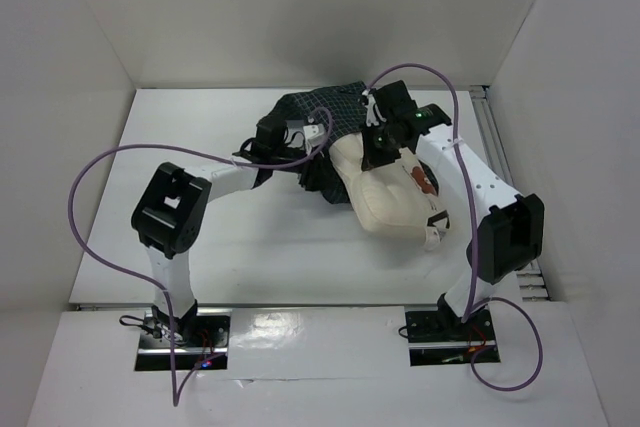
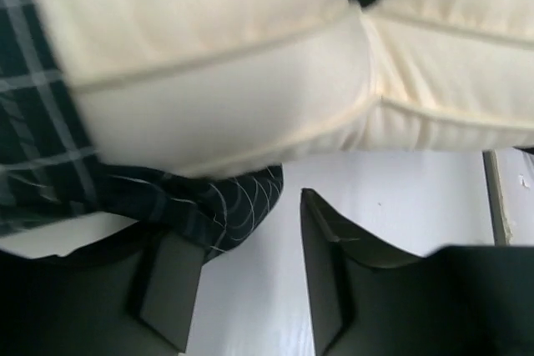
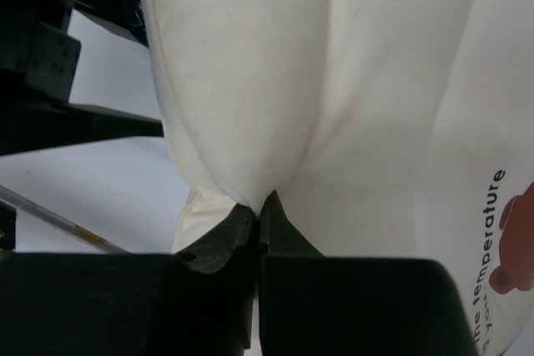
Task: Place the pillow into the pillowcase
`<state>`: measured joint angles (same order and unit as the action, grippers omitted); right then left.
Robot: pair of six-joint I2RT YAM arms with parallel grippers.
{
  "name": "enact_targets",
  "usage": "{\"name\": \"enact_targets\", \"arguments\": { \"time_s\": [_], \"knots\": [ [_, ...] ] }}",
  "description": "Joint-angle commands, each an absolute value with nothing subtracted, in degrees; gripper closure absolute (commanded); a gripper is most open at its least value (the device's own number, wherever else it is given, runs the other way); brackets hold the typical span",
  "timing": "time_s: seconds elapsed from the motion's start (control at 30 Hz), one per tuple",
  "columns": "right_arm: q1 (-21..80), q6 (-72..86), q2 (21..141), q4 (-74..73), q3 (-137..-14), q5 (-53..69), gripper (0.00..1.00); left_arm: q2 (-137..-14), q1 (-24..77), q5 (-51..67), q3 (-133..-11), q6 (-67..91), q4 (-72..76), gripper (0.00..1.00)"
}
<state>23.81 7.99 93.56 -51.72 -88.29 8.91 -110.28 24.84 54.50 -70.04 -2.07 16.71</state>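
The pillow (image 3: 334,106) bears the words "the temperature".

Open passage over table (image 1: 200,127) left of pillowcase (image 1: 310,107), pillow (image 1: 390,202) blocking centre-right

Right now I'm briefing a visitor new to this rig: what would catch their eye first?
The cream pillow lies right of centre, bunched against the dark checked pillowcase beyond it. The right gripper has its fingers shut on a fold of the pillow, the left gripper open at the pillowcase's edge.
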Motion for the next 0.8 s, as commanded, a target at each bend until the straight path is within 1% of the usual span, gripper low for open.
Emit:
{"name": "enact_targets", "arguments": {
  "time_s": [0.0,0.03,0.13,0.2,0.3,0.37,0.4,0.47,0.5,0.53,0.63,0.7,0.77],
  "knots": [
    [22.5,7.7,92.6,-49.7,-92.8,10.2,1.0,-108.0,25.0,55.5,-67.2,-0.7,22.1,0.4],
    [22.5,7.7,92.6,-49.7,-92.8,10.2,1.0,-107.5,25.0,55.5,-67.1,-0.7,22.6,0.38],
    [22.5,7.7,92.6,-49.7,-92.8,10.2,1.0,-107.5,25.6,56.0,-66.4,-0.7,22.6,0.38],
    [22.5,7.7,92.6,-49.7,-92.8,10.2,1.0,-107.5,26.1,55.5,-67.0,-0.7,21.8,0.42],
    [22.0,7.7,93.2,-49.1,-93.3,10.7,1.0,-108.1,26.6,55.5,-68.9,0.0,20.5,0.57],
    [22.0,8.3,93.2,-49.1,-93.3,10.7,1.0,-108.6,26.6,55.5,-69.4,1.0,20.5,0.78],
    [22.0,8.3,93.2,-49.1,-93.3,10.7,1.0,-108.6,26.6,54.8,-69.4,1.7,20.5,0.84],
    [22.0,8.3,93.2,-49.1,-93.3,11.2,1.0,-108.6,26.6,54.8,-69.4,2.9,20.5,0.91],
    [22.0,8.3,93.2,-49.1,-93.3,11.3,1.0,-108.6,26.6,54.2,-69.4,2.9,20.5,0.97],
    [22.0,8.3,93.2,-49.1,-93.3,11.3,1.0,-107.9,26.6,54.2,-68.9,4.1,20.5,1.0],
    [22.0,8.3,93.2,-48.6,-93.3,11.3,1.0,-105.5,26.6,53.3,-65.1,8.1,23.8,1.0],
    [22.0,8.8,92.6,-48.6,-93.3,11.3,1.0,-102.2,27.2,52.0,-60.2,11.0,29.2,1.0],
    [22.0,9.6,92.6,-47.5,-93.3,11.3,1.0,-99.9,27.2,49.3,-57.0,17.4,33.1,1.0]
  ]
}}
